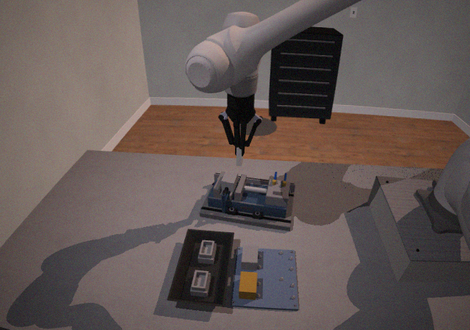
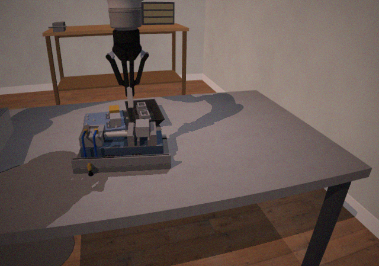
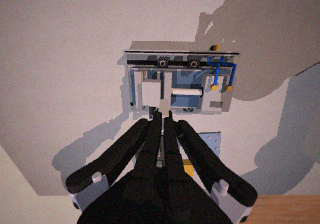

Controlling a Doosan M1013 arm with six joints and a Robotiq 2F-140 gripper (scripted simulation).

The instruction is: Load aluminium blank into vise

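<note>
Above the vise (image 1: 261,209) (image 2: 122,150) (image 3: 194,76), the gripper (image 1: 239,152) (image 2: 129,95) (image 3: 164,105) is held well clear, pointed downward, its fingers pressed together with nothing seen pinched between them. And down in the opening, an aluminium blank (image 1: 229,179) (image 2: 142,126) (image 3: 151,92) is seen, set between the fixed jaw (image 1: 217,187) (image 2: 153,135) and the moving jaw (image 1: 240,188) (image 2: 130,135) (image 3: 166,86)! A gap is left on the moving-jaw side; whether the low bars and the work stop are properly met cannot be told, both being too small or hidden. The piston rod (image 1: 255,189) (image 2: 115,133) (image 3: 186,91) is seen across the wider gap. Over to the outfeed tray (image 1: 210,232) (image 2: 157,108): two finished parts are held inside, one (image 1: 207,251) (image 2: 144,114) nearer the vise, the other (image 1: 200,283) (image 2: 141,105) farther off, both shown pocket up and set apart. Right beside it, on the infeed plate (image 1: 275,281) (image 2: 96,121) (image 3: 210,138), a second aluminium blank (image 1: 250,255) (image 2: 115,116) and a brass blank (image 1: 248,285) (image 2: 113,108) (image 3: 188,167) are lined up along the tray side, neither stacked on the other.
</note>
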